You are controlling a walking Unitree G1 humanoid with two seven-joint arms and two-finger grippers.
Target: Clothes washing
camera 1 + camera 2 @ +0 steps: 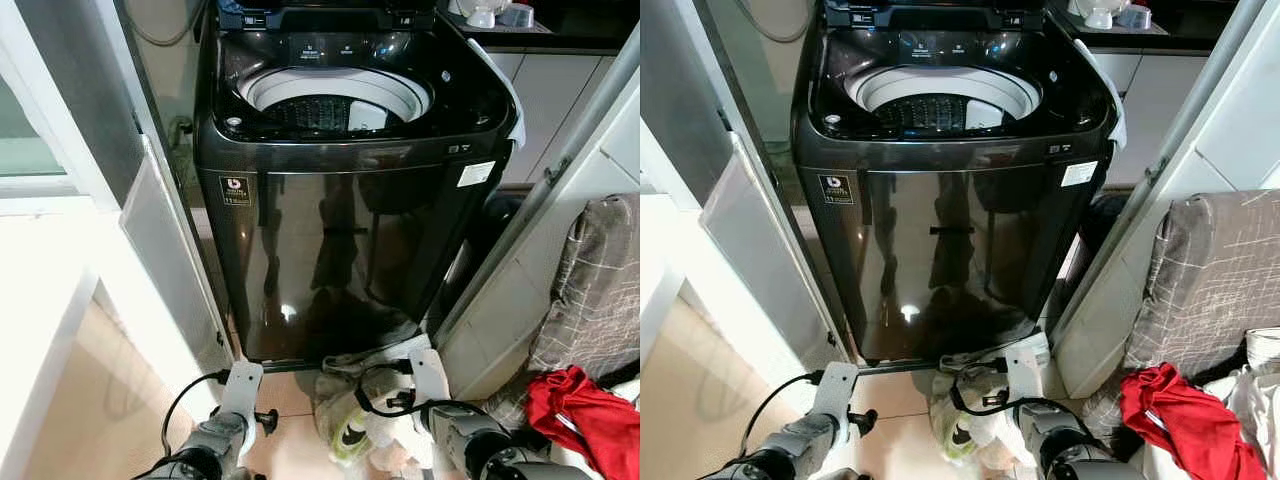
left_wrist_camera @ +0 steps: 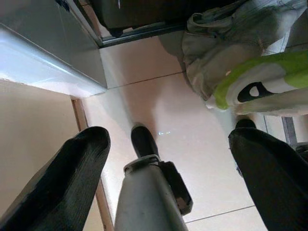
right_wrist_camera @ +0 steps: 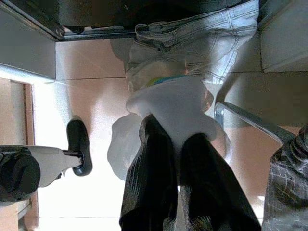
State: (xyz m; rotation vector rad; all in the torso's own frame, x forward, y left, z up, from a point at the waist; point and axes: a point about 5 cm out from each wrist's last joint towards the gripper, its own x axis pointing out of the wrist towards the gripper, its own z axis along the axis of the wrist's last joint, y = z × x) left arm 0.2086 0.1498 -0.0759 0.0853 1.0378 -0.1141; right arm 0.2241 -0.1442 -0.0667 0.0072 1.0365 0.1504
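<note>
Right gripper [image 3: 175, 144] clamped on a white garment [image 3: 178, 103], both black fingers pinching its pale fabric, low over the tile floor [image 3: 77, 62] just in front of the washing machine [image 1: 340, 190]. Left gripper [image 2: 168, 159] spread wide, fingers well apart, nothing between them, hovering over bare tile beside the clothes pile [image 1: 365, 410]. Pile sits on the floor touching the machine's base, between the two arms; its long axis runs from the machine's foot back toward the robot. Pile looks crumpled: pale grey denim-like piece with seams at the machine end, white piece with lime-green and black print [image 2: 255, 86] nearer the robot. Right wrist view shows the pinch and the denim stitching; head views show the arms' silver wrists and the fingertips just above the lower frame edge. Left wrist view shows the green print close up and the open fingers. Head views alone show the machine's lid up, the drum [image 1: 335, 100] open, glossy black front, white sticker at upper right corner. Red cloth [image 1: 585, 415] lies well apart to the robot's right, beside a grey patterned fabric [image 1: 595, 290].
</note>
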